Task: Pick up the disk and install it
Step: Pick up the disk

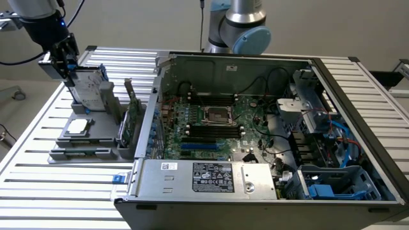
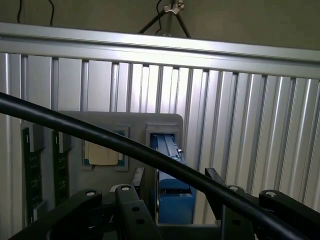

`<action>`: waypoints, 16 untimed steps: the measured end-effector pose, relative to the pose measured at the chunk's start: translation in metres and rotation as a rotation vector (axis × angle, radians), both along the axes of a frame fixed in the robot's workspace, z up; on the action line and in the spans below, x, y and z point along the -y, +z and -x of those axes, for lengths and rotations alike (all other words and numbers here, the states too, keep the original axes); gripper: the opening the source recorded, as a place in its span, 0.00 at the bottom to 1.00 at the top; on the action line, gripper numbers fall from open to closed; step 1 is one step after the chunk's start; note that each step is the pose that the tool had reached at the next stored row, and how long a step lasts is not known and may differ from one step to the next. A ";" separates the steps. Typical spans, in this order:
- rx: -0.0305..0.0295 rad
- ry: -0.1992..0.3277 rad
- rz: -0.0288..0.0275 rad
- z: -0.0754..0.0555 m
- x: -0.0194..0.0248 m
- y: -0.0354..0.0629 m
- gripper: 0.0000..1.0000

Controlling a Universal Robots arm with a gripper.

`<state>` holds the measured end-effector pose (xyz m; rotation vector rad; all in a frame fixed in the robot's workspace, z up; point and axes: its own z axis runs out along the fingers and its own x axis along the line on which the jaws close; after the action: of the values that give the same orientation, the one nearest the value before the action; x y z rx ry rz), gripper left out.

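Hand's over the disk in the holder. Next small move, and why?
Probably close the hand on the disk: the open fingers straddle its blue-framed edge, and it stands upright in the grey holder, so a grip looks available.

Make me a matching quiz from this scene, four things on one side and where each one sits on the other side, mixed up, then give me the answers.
Things
1. disk
2. square chip
3. green circuit card
4. blue cage

Places
A. inside the open computer case, in a corner at the exterior view's right
B. lying flat on the grey holder
C. standing on edge in the grey holder, just below the gripper
D. standing upright beside the case's outer wall

Pairs: 1-C, 2-B, 3-D, 4-A
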<state>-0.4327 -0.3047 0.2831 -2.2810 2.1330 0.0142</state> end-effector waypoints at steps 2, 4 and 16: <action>-0.0001 -0.001 -0.0007 0.000 0.0000 -0.0002 0.60; 0.0000 -0.001 -0.0013 0.000 0.0000 -0.0004 0.60; -0.0013 -0.009 -0.0032 0.000 -0.0004 -0.0010 0.60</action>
<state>-0.4325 -0.3042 0.2821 -2.2702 2.1424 0.0190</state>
